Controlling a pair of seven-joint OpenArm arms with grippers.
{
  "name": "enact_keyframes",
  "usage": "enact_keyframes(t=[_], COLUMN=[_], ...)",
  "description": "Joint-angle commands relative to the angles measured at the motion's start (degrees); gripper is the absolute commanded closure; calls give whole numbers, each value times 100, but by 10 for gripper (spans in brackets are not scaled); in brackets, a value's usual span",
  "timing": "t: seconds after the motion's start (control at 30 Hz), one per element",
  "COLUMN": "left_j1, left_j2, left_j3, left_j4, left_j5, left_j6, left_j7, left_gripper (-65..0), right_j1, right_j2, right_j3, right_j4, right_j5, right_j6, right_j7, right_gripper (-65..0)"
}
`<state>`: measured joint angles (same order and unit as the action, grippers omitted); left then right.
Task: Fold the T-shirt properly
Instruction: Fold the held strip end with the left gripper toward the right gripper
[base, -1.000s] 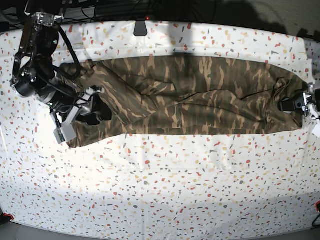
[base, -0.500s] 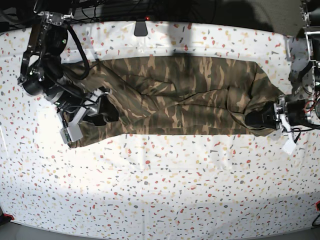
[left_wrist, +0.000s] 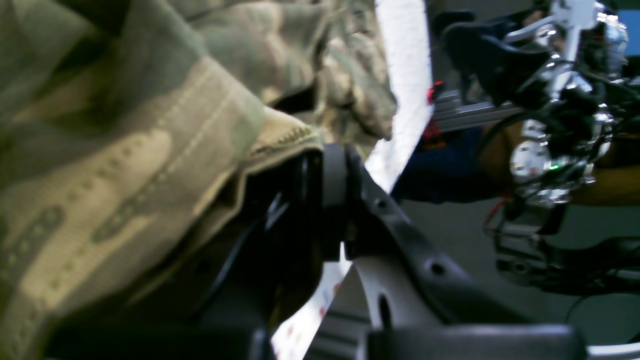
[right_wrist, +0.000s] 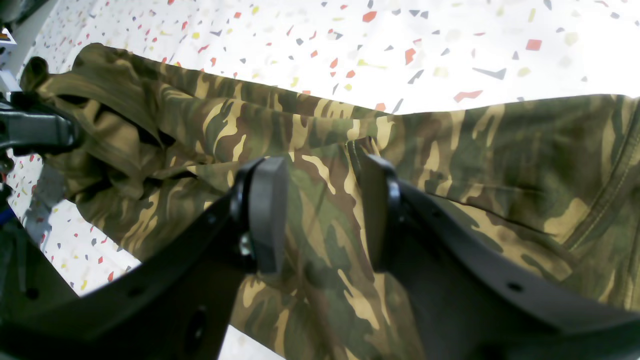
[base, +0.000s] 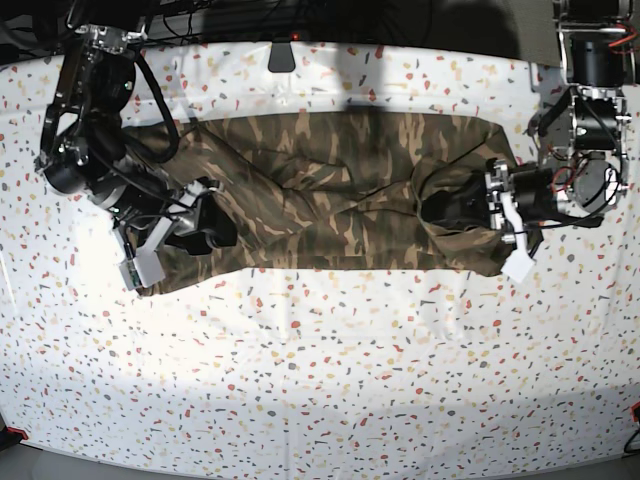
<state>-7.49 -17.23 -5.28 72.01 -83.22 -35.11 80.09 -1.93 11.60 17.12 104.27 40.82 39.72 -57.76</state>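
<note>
The camouflage T-shirt (base: 320, 190) lies as a long band across the back half of the table. Its right end is lifted and doubled back toward the left, with my left gripper (base: 445, 208) shut on it. The left wrist view shows the stitched hem (left_wrist: 280, 137) pinched where the fingers of the left gripper (left_wrist: 320, 175) meet. At the T-shirt's left end my right gripper (base: 215, 232) is held above the cloth. In the right wrist view the right gripper (right_wrist: 322, 215) has its fingers (right_wrist: 265, 215) apart, with flat T-shirt (right_wrist: 500, 150) cloth between and under them.
The table (base: 320, 380) wears a white cover speckled with coloured chips. A dark clip (base: 281, 55) sits at the back edge, with cables behind it. The left arm's body (base: 585, 150) stands over the table's right rim, the right arm's (base: 85, 120) over the back left.
My left gripper has carried the T-shirt's right end from the table's right edge leftward toward the middle, shortening the band. The right gripper has barely moved.
</note>
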Motion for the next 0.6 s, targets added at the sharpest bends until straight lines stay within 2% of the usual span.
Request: enact_keyframes(t=[0.0, 0.23, 0.57], left_j1=[-111, -94, -94], left_j2=[57, 872, 1718], left_j3=[-33, -33, -24], left_j4=[116, 116, 116], left_j5=[-164, -13, -11], left_j6=[-31, -31, -50], left_j7=[-9, -9, -9], left_gripper=[0, 0, 0], right_j1=[96, 109, 356], right_j2=[44, 44, 44], right_j3=[15, 15, 15], right_j4=[116, 116, 116], right_j5=[136, 136, 138], right_j6=[28, 28, 28], right_j7=[140, 144, 136], right_gripper=[-254, -254, -254])
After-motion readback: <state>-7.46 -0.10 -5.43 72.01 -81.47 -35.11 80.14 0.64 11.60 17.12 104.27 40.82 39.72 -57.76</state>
